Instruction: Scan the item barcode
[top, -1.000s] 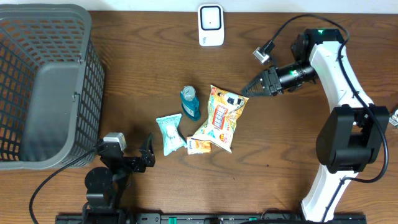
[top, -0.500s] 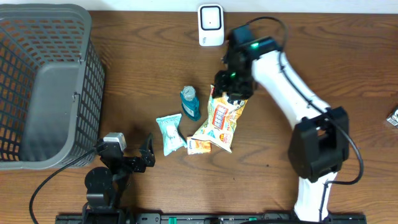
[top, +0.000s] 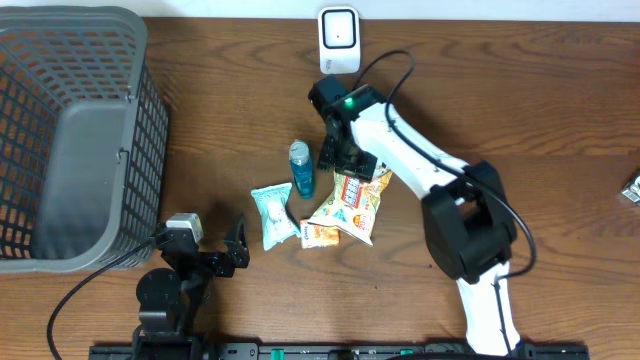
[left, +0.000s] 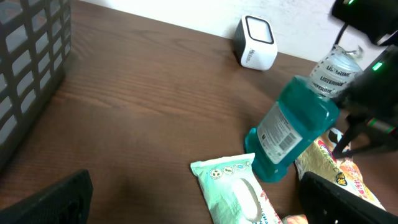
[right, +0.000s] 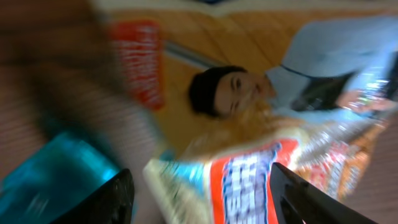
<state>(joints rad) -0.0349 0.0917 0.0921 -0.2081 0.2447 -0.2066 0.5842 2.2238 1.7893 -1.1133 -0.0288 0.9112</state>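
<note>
Eyes on the teal bottle (top: 301, 168) (left: 292, 130), standing on the wooden table (top: 200, 100) in the middle of a small cluster of goods. The right gripper (top: 343, 163) (right: 205, 196) is down low, just beside the bottle on the side away from the basket (top: 150, 120), right over the top edge of the snack bag (top: 355, 205) (right: 261, 168). Its own camera is blurred, but the two fingers (right: 118, 199) sit far apart at the bottom corners of the view, spread with nothing pinched between them. The bag fills the space under them, and a patch of teal from the bottle shows at the lower corner.

The scanner (top: 339, 40) (left: 257, 43) – the small white box – stands well beyond the bottle at the far edge of the table, apart from everything else. No item is in front of it; bag and bottle both sit on the wood.

On the near side of the bottle lies a pale green pack of wipes (top: 271, 213) (left: 239, 193), close to its base. A small orange packet (top: 318, 236) lies nearer still, tucked against the bottom corner of the snack bag.

The left gripper (top: 238, 248) hovers well above the table at the near edge, past the wipes from the bottle, fingers (left: 50, 199) wide apart and holding nothing. Its camera looks straight at the bottle, which shows a white label on its side, though I cannot tell from this view whether the bottle is upright or leaning.

The basket stands well off from the bottle, at the table's end.
</note>
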